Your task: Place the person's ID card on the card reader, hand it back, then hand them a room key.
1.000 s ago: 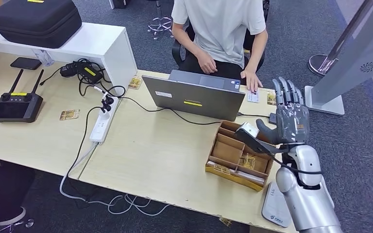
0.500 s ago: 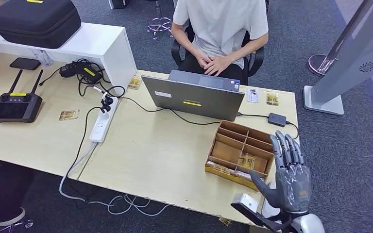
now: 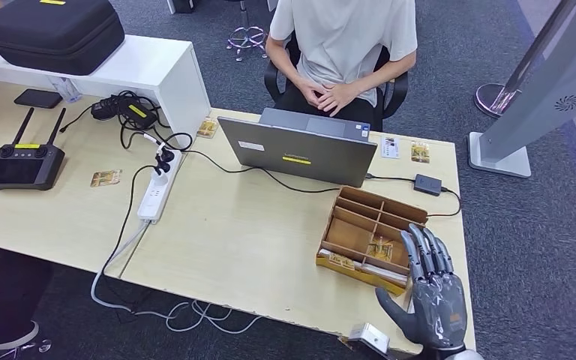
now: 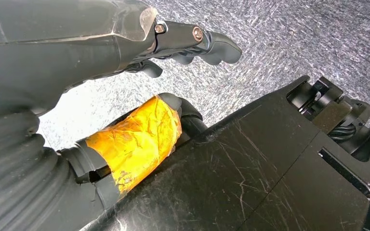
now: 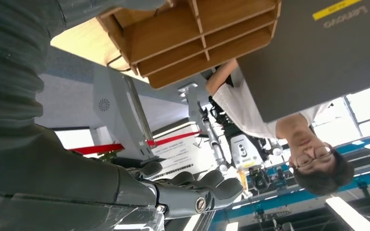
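A: What has changed?
B: The right hand [image 3: 433, 300] has pulled back from the far edge to the desk's [image 3: 240, 247] near edge, fingers spread, holding nothing. The person [image 3: 343, 45] has withdrawn their hand.
A: And the ID card [image 3: 391, 146]?
B: One, beside the laptop [image 3: 300, 150], unclaimed. Left hand [image 4: 139, 53] hangs loosely curled, empty.
A: Key cards?
B: Three loose on the desk; more in the tray [image 3: 360, 232].
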Tool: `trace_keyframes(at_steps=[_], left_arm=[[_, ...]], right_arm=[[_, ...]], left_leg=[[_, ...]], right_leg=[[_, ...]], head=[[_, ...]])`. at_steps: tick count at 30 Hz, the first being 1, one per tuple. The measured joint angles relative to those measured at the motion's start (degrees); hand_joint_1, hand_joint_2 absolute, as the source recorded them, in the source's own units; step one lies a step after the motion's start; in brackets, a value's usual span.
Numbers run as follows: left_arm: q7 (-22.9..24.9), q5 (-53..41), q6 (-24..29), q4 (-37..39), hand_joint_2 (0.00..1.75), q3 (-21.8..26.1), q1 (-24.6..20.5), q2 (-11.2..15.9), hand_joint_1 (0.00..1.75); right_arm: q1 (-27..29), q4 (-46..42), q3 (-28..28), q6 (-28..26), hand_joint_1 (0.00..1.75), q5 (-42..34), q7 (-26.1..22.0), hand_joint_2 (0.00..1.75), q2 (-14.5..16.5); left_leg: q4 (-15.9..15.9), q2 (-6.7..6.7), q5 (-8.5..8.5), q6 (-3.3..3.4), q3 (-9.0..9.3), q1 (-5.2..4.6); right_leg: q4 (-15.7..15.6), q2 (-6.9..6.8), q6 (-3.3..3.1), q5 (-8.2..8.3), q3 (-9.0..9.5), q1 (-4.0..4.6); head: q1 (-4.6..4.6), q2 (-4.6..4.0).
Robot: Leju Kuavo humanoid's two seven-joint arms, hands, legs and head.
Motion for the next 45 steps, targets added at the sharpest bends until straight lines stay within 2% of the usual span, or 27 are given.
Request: trace_keyframes(at_steps=[12,24,34,37,39,42,45], left_arm=[[0.02,-0.51,-0.04,0.0,1.75,0.0,-0.02,-0.05,0.0],[0.07,-0.88,-0.19,0.0,1.75,0.0,-0.01,-0.05,0.0],[0.09,-1.19,-0.6,0.0,1.75,0.0,-0.03,-0.05,0.0],[0.09,-1.37,-0.8,0.0,1.75,0.0,-0.04,-0.05,0.0],[0.09,-1.56,-0.91,0.0,1.75,0.0,-0.05,-0.05,0.0],[0.09,-1.89,-0.98,0.0,1.75,0.0,-0.06,-0.05,0.0],[0.09,-2.11,-1.0,0.0,1.75,0.0,-0.07,-0.05,0.0]], right_arm=[[-1.51,13.55,9.11,-0.42,0.0,-3.9,-1.6,1.75,4.61],[-3.42,19.34,11.86,-0.5,0.0,-4.84,-2.32,1.75,6.56],[-9.05,28.55,15.0,-3.09,0.0,-8.17,-4.01,1.75,8.93],[-10.75,30.89,15.16,-7.39,0.0,-4.99,-2.31,1.75,9.69],[-11.37,31.49,14.38,-9.45,0.0,0.9,-1.1,1.75,10.49],[-11.12,30.57,10.59,-10.02,0.0,12.04,-1.23,1.75,12.38],[-10.87,29.49,6.45,-10.13,0.0,16.16,-1.74,1.75,13.97]], left_leg=[[-0.02,0.02,0.02,-0.03,0.01,0.04],[-0.01,0.04,0.02,-0.03,0.01,0.03],[-0.01,0.04,0.07,-0.05,0.02,0.06],[-0.01,0.05,0.08,-0.05,0.03,0.06],[0.0,0.04,0.08,-0.05,0.04,0.06],[0.0,0.04,0.07,-0.05,0.04,0.06],[0.0,0.04,0.07,-0.05,0.04,0.07]], right_leg=[[0.02,-0.01,0.0,0.0,0.01,0.02],[0.02,0.01,0.0,0.0,0.02,0.01],[0.03,0.02,-0.01,0.02,0.02,0.03],[0.02,0.02,-0.01,0.03,0.03,0.03],[0.02,0.02,-0.02,0.03,0.03,0.03],[0.02,0.02,-0.02,0.03,0.02,0.04],[0.02,0.02,-0.02,0.02,0.02,0.04]], head=[[0.01,0.0],[0.01,0.0],[0.01,0.0],[0.01,0.0],[0.01,0.0],[0.0,0.0],[0.01,0.0]])
